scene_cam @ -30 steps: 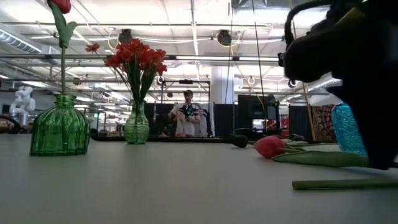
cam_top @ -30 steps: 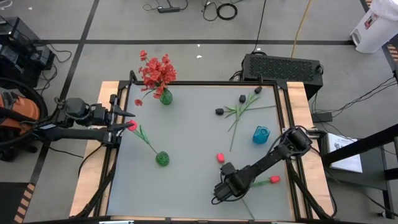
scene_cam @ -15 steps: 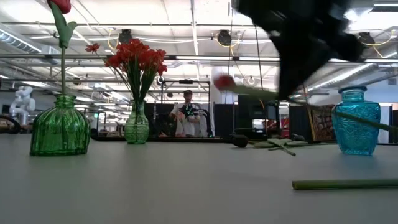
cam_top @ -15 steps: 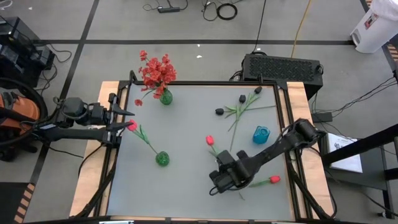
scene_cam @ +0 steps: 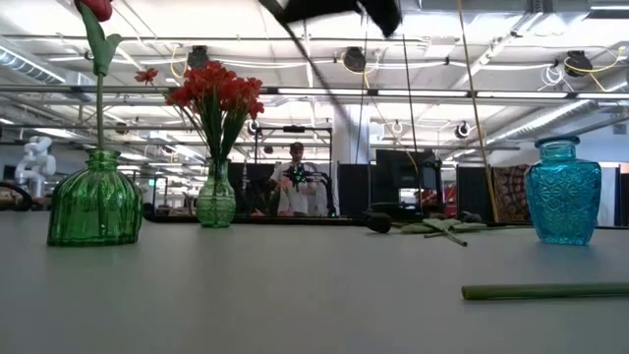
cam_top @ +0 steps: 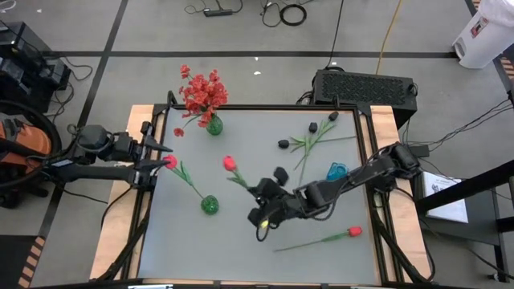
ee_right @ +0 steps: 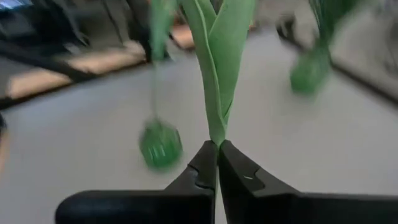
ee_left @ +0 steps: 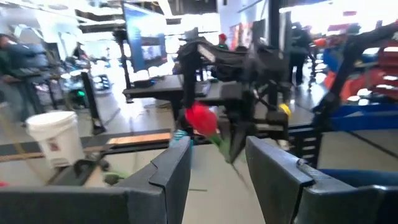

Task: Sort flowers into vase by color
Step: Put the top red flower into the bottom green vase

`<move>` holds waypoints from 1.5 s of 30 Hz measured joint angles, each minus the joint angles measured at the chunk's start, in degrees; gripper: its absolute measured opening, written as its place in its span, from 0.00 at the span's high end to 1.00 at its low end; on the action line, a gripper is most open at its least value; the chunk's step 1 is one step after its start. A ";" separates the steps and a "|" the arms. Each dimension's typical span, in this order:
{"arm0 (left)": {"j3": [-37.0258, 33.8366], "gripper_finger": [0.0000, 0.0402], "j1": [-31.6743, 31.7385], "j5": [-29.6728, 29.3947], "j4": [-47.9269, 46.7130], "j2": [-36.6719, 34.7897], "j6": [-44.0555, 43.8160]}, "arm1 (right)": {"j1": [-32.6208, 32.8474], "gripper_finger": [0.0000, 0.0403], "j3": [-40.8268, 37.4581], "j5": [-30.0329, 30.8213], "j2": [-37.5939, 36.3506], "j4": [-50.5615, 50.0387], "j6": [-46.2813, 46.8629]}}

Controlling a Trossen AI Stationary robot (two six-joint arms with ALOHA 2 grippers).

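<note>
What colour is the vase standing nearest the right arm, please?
Blue vase, clearest in the low view.

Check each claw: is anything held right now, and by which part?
The right claw is shut on a red tulip, gripping its green stem low down, near the leaves. The left claw waits at the table's left edge, open, holding nothing.

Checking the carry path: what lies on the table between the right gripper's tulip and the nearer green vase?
Nothing: in the high view, bare grey tabletop separates the held red tulip and the green vase.
</note>
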 joint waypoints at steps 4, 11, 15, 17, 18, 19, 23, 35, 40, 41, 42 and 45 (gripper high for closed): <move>0.00 0.60 0.00 1.36 0.00 2.04 -0.88 | -1.91 1.00 0.02 -0.34 -0.02 11.61 -12.45; 0.00 0.60 0.01 4.24 2.42 7.49 -0.97 | -5.08 1.00 0.02 -6.52 -0.02 22.56 -23.75; 0.00 0.60 0.00 7.64 5.28 11.22 -1.12 | -6.50 1.00 0.02 -9.75 -0.02 26.62 -26.52; 0.00 0.60 0.01 8.67 6.78 12.92 -1.44 | -6.99 1.00 0.02 -11.04 -0.02 28.13 -27.97; 0.00 0.60 -0.01 8.90 7.81 13.73 -1.99 | -7.07 1.00 0.02 -11.32 -0.01 29.03 -28.65; 0.00 0.60 0.01 9.11 8.73 14.47 -2.28 | -7.30 1.00 0.02 -12.25 -0.01 29.65 -29.29; 0.00 0.60 -0.01 10.27 11.85 17.19 -2.36 | -7.81 1.00 0.02 -16.70 0.00 32.19 -30.24; 0.47 0.60 0.01 10.44 13.92 17.80 -2.28 | -9.27 1.00 0.07 -24.32 5.16 43.76 -32.37; 1.58 0.60 -0.01 10.36 11.46 15.21 -0.56 | -9.95 1.00 0.04 -24.45 7.84 49.13 -34.72; 1.68 0.60 -0.01 10.23 10.71 14.64 0.07 | -9.98 1.00 0.04 -24.47 8.24 50.45 -34.74; 1.70 0.60 -0.01 10.09 10.35 14.04 0.64 | -10.08 1.00 0.04 -24.52 8.59 51.54 -34.70; 1.70 0.60 -0.01 8.49 8.61 12.45 1.21 | -10.44 1.00 0.04 -26.56 9.96 54.56 -34.41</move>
